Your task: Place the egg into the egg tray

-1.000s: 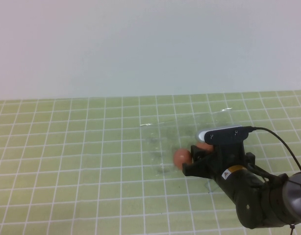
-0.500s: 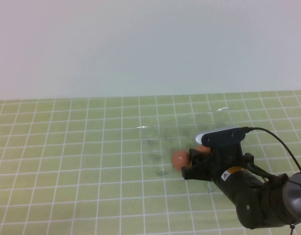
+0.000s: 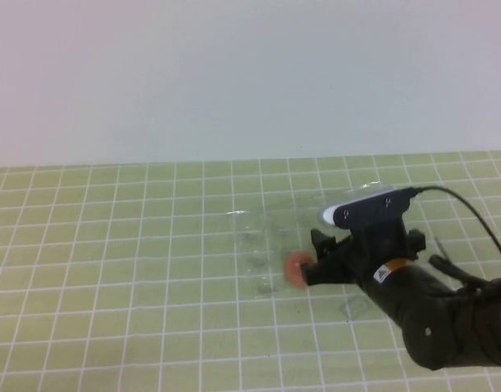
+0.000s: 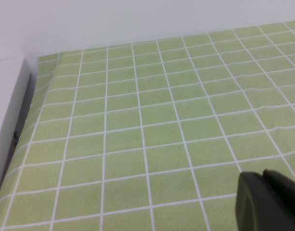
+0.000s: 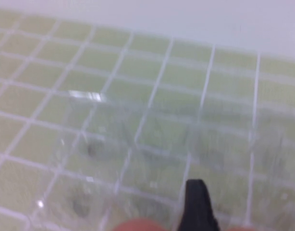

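My right gripper reaches over the clear egg tray and is open, with the orange-brown egg at its fingertips. In the right wrist view the egg shows as an orange sliver at the frame's edge beside one black finger, with the tray's shallow cups just ahead. A second orange sliver on the finger's other side looks like the twin egg; in the high view it is hidden behind the gripper. My left gripper is shut and empty above bare mat, out of the high view.
A green mat with a white grid covers the table up to a pale wall. In the left wrist view the mat ends at a white raised edge.
My right gripper has risen and moved slightly forward over the tray. The egg at its tips shifted a little left and down. The twin egg is now hidden.
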Motion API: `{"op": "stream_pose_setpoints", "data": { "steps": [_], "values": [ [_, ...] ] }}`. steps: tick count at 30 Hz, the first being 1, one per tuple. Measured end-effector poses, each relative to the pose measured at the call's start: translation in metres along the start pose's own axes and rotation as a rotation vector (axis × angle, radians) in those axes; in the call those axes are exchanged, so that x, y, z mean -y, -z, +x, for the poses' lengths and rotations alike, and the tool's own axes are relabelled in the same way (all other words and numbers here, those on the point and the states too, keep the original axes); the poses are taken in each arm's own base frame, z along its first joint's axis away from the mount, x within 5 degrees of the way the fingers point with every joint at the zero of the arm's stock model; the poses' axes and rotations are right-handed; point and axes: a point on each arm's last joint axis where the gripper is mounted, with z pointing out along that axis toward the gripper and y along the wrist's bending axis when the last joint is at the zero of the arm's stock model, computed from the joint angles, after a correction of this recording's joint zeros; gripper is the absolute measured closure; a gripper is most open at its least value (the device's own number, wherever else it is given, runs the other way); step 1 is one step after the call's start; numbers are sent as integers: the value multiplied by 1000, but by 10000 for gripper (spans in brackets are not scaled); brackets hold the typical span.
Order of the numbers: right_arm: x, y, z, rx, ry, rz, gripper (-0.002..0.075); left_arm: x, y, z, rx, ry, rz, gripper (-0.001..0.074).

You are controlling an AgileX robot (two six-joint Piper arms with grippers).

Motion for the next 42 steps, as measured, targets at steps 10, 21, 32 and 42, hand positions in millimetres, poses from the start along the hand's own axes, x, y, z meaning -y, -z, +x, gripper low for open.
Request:
{"op": "stream_pose_setpoints", "data": {
  "steps": [10, 21, 32, 42],
  "values": [
    [3, 56, -70, 155, 4, -85, 367, 0, 0, 0, 0, 0, 0, 735],
    [11, 156, -129, 236, -24, -282, 718, 0, 0, 0, 0, 0, 0, 735],
    [25, 219, -148, 377, 40, -335, 727, 0, 0, 0, 0, 0, 0, 735],
    [72, 268, -105, 370, 104, -201, 727, 0, 0, 0, 0, 0, 0, 735]
  ]
}}
